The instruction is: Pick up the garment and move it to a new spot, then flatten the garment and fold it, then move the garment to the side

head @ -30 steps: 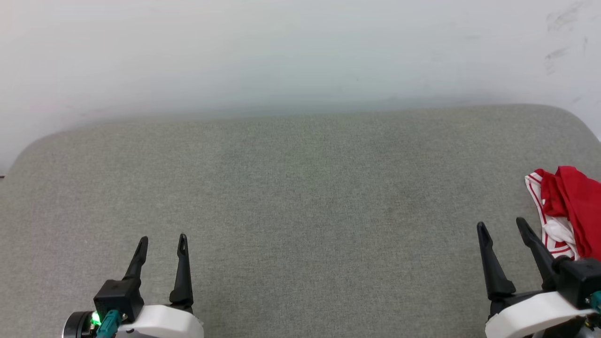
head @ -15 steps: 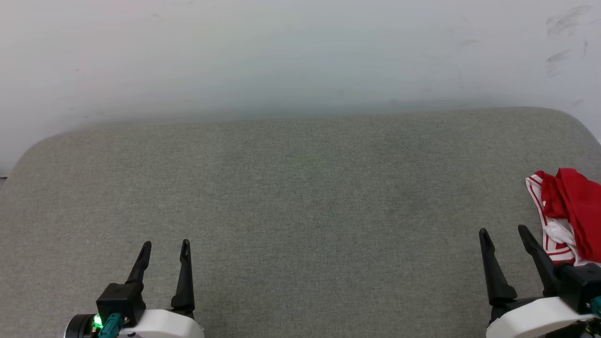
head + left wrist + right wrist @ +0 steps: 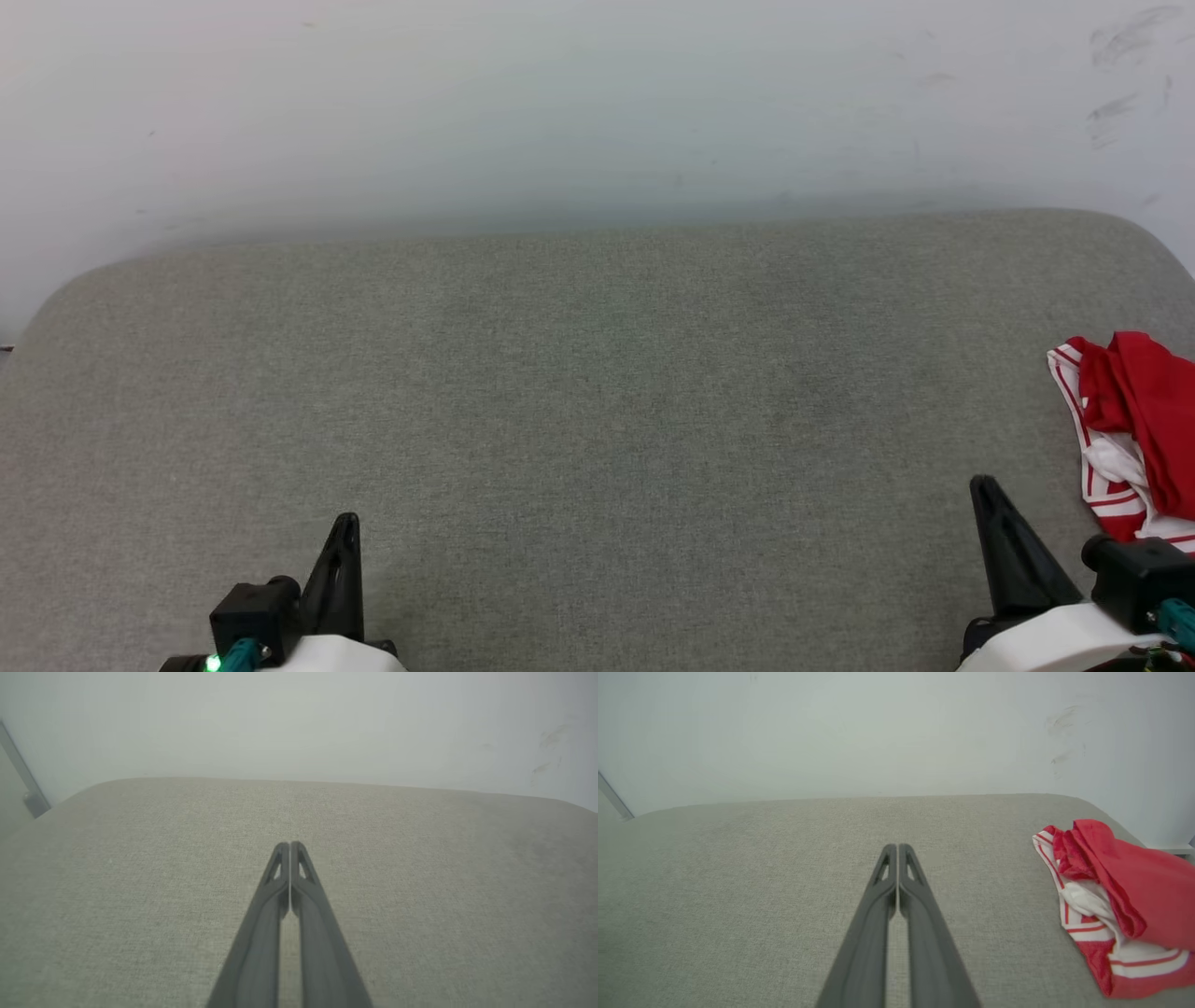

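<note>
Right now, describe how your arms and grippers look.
Both match: the left gripper and right gripper each have two long, dark grey tapering fingers with slim triangular cut-outs near the tips. Each sits on a black block and a rounded white wrist shell with a teal connector; a green light glows on the left.

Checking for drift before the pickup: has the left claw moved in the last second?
Yes. Against the grey cushion, the left claw has drawn back toward the head view's bottom edge and shut.
</note>
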Controlling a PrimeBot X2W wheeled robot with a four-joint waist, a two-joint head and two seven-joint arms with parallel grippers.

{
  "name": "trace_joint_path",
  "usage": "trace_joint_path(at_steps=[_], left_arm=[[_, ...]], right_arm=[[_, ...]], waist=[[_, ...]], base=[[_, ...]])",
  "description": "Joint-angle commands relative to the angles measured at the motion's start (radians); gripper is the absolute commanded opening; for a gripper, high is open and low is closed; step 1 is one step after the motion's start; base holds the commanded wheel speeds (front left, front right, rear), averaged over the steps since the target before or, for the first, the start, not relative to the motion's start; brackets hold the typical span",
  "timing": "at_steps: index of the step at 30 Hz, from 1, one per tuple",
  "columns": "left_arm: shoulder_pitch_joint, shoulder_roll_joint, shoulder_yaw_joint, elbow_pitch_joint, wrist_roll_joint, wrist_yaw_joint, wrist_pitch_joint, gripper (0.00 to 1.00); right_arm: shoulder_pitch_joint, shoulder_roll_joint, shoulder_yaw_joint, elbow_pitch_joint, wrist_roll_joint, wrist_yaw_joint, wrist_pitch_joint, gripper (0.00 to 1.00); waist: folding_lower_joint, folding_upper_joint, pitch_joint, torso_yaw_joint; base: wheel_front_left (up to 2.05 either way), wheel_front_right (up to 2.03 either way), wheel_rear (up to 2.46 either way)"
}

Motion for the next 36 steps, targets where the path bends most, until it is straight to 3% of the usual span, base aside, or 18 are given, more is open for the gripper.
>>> trace_joint_path(at_steps=[1, 13, 36], left_arm=[[-0.011, 0.002, 0.010, -0.011, -0.029, -0.008, 0.006, 0.00], [-0.042, -0.027, 0.064, 0.015, -0.268, -0.062, 0.069, 0.00], [-0.082, -0.072, 0.139, 0.045, -0.581, -0.136, 0.154, 0.00]], right_arm=[[-0.006, 0.000, 0.002, -0.008, 0.035, 0.000, -0.003, 0.00], [-0.054, -0.014, 0.007, 0.062, 0.325, 0.000, 0.004, 0.00], [-0.112, -0.024, 0.007, 0.152, 0.697, 0.000, 0.015, 0.00]], waist=[[0.0000, -0.0001, 0.000, 0.000], [0.0000, -0.0001, 0.000, 0.005], [0.0000, -0.0001, 0.000, 0.012]], base=[[0.00, 0.00, 0.00], [0.00, 0.00, 0.00], [0.00, 0.00, 0.00]])
